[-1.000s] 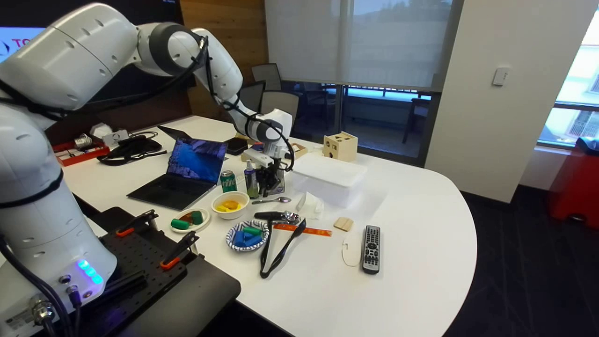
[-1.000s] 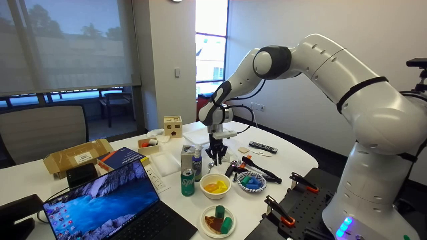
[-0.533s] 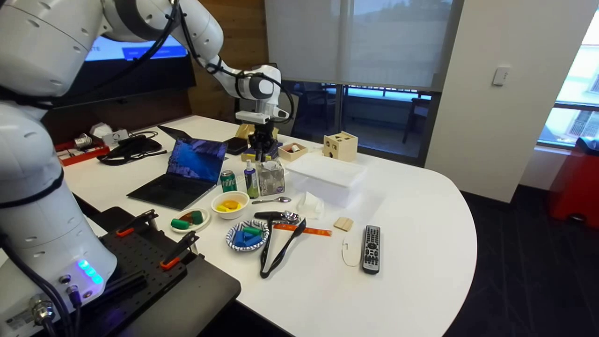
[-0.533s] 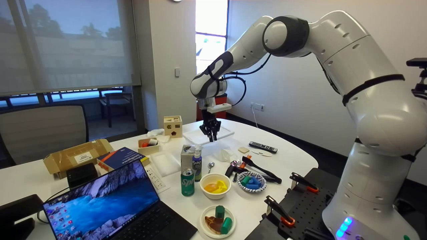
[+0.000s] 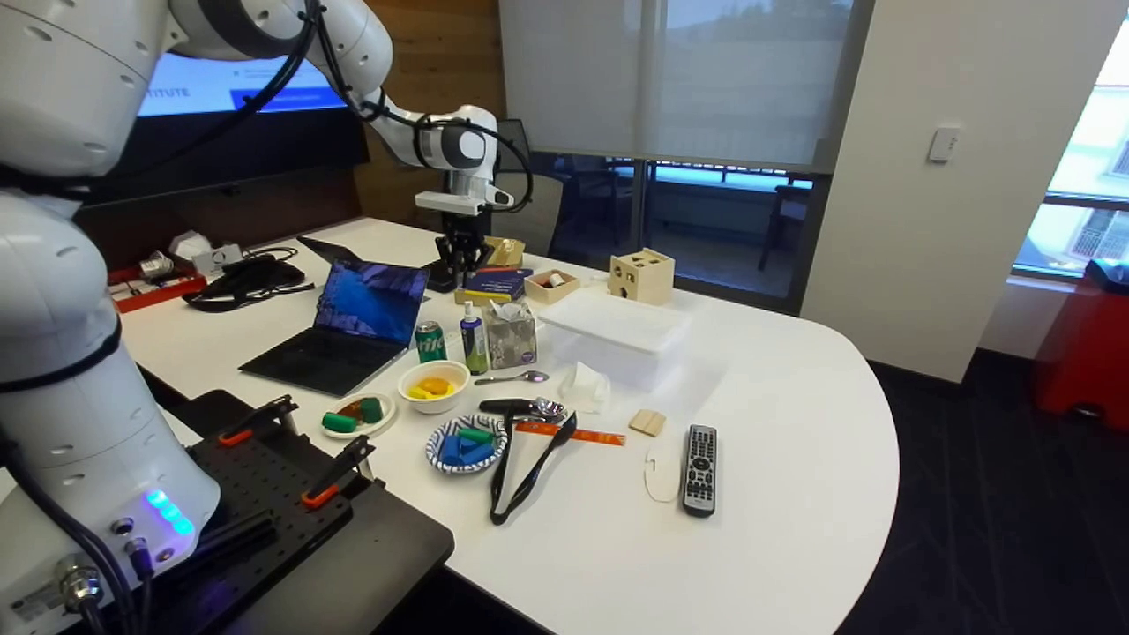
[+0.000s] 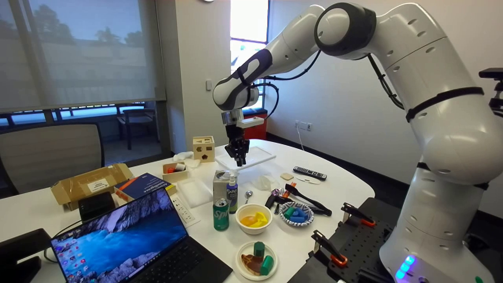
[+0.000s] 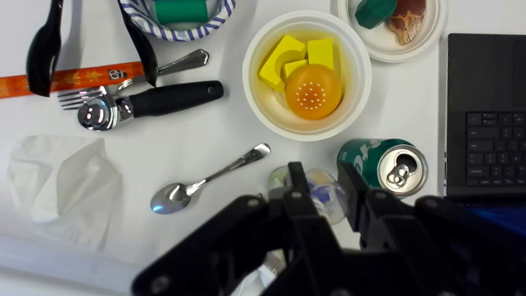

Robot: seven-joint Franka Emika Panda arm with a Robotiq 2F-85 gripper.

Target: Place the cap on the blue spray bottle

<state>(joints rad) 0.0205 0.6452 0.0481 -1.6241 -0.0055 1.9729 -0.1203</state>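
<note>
Robot arm (image 6: 412,55) extended above a white counter (image 5: 785,406), the gripper (image 7: 323,168) directed downward. In the wrist view the jaws stand a little apart, pinching a clear cap (image 7: 332,205) that fills the gap between them; in both exterior views the cap is too small to make out. The blue spray bottle (image 6: 232,196) stands upright on the counter. To the onlooker, the gripper hangs near 12 o'clock of the bottle in both exterior views, apart from its top.

In an exterior view, with the bottle as the centre of the dial, a patterned tissue box (image 6: 219,190) stands at 10 o'clock, just beside it; whether the two touch cannot be told. A green can (image 6: 221,215) is at 7 o'clock, a pale bowl (image 6: 253,230) between 4 and 5, and a metal spoon (image 6: 248,194) at 3. A zigzag-rimmed bowl (image 6: 294,224) of green and blue blocks (image 6: 300,216) sits farther out, between 3 and 4, and a laptop (image 6: 129,232) with its screen raised at 8.

In an exterior view, a remote control (image 5: 700,470) lies at 4 o'clock from the bottle, well apart, and a wooden box with cut-out shapes (image 5: 642,278) stands at 2.

In the wrist view, the pale bowl lies at 12 o'clock from the cap, holding yellow pieces (image 7: 320,53) and an orange, pale-dotted piece (image 7: 313,92); the can is at 2, the spoon at 9.
</note>
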